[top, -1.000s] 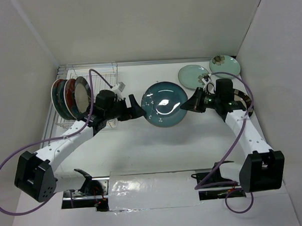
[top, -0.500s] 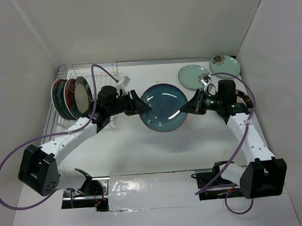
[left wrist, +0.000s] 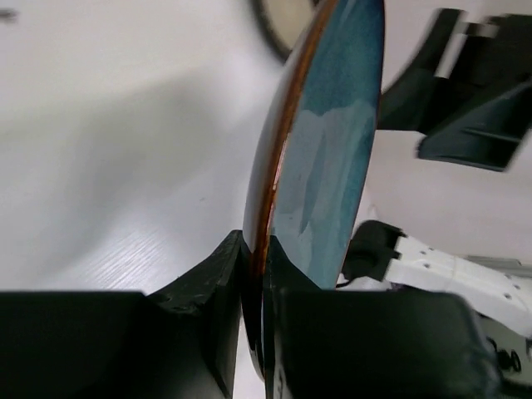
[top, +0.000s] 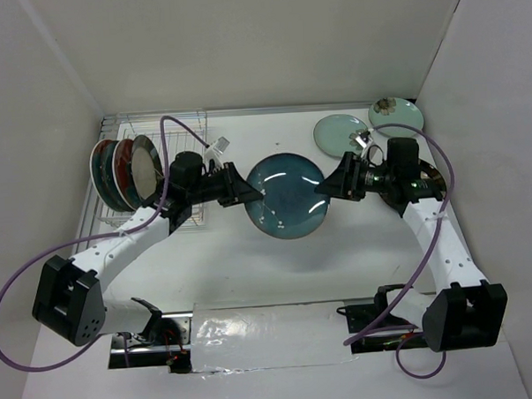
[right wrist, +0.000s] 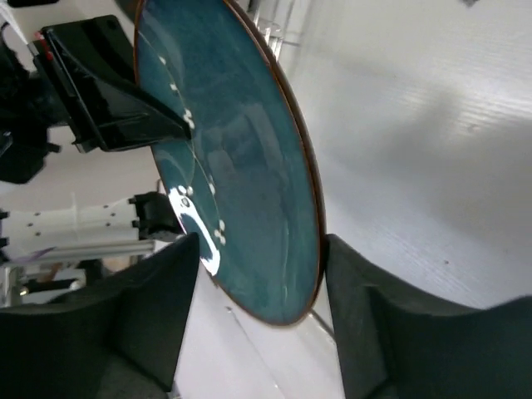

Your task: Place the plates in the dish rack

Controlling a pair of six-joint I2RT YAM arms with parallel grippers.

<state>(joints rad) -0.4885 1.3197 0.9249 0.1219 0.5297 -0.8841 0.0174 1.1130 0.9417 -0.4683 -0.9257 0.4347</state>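
A dark teal plate [top: 288,197] is held off the table [top: 251,271] near its middle, tilted up on edge between the two arms. The left gripper [top: 248,193] is clamped on the plate's left rim, its fingers [left wrist: 208,324] pressed against both faces. The right gripper [top: 323,186] sits at the opposite rim with its jaws spread wide, one finger [right wrist: 154,316] on each side of the edge and not gripping it. At the far left, the dish rack [top: 170,124] holds several standing plates [top: 115,171]. Two mint plates [top: 341,133] lie flat at the far right.
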